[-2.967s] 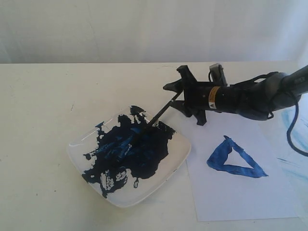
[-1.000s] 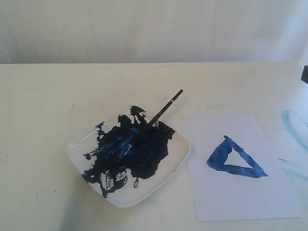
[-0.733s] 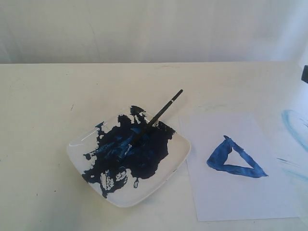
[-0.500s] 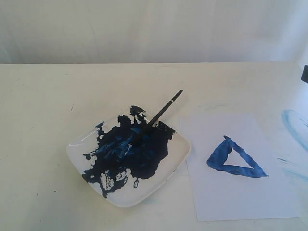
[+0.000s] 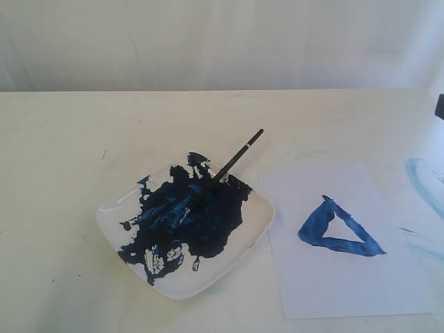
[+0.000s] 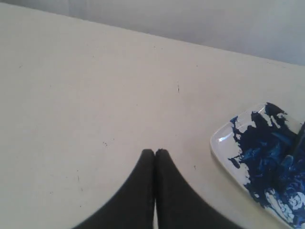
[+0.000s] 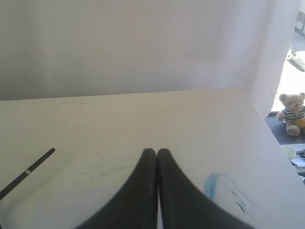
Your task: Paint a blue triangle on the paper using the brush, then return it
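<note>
The black brush (image 5: 232, 161) lies with its tip in the dark paint on the white square plate (image 5: 254, 227), its handle sticking out over the plate's far rim; its handle end (image 7: 26, 172) also shows in the right wrist view. A dark-blue triangle (image 5: 338, 229) is painted on the white paper (image 5: 326, 284) right of the plate. My left gripper (image 6: 155, 151) is shut and empty over bare table, away from the plate (image 6: 224, 152). The right gripper (image 7: 157, 151) is also shut and empty. Neither gripper shows in the exterior view.
Faint light-blue smears (image 5: 424, 182) mark the table right of the paper, also seen as a smear (image 7: 224, 188) in the right wrist view. A dark object (image 5: 439, 105) sits at the exterior view's right edge. A white backdrop rises behind the table.
Three seconds ago the right arm was over the table by the brush handle; it has since withdrawn out of the exterior view. Over the last second nothing but my left gripper has moved.
</note>
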Robot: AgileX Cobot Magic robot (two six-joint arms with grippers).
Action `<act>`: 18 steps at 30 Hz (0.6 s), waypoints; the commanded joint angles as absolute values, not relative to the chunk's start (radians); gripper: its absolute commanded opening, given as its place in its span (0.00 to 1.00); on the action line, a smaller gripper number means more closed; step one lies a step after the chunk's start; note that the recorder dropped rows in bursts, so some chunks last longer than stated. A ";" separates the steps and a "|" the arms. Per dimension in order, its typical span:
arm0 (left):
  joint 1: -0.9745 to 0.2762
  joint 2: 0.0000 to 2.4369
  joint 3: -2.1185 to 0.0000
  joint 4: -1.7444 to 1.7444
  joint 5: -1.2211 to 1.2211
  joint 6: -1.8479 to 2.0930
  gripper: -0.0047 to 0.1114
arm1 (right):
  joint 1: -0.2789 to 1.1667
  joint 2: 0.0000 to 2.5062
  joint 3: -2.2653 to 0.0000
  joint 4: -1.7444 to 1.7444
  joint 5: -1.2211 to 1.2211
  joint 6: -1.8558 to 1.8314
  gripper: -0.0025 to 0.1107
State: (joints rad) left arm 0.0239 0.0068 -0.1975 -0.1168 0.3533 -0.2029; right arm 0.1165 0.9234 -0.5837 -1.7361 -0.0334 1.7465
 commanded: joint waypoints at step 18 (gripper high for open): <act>0.029 0.000 0.000 -0.088 0.262 -0.043 0.04 | 0.113 0.919 -0.579 -1.744 -0.026 1.740 0.02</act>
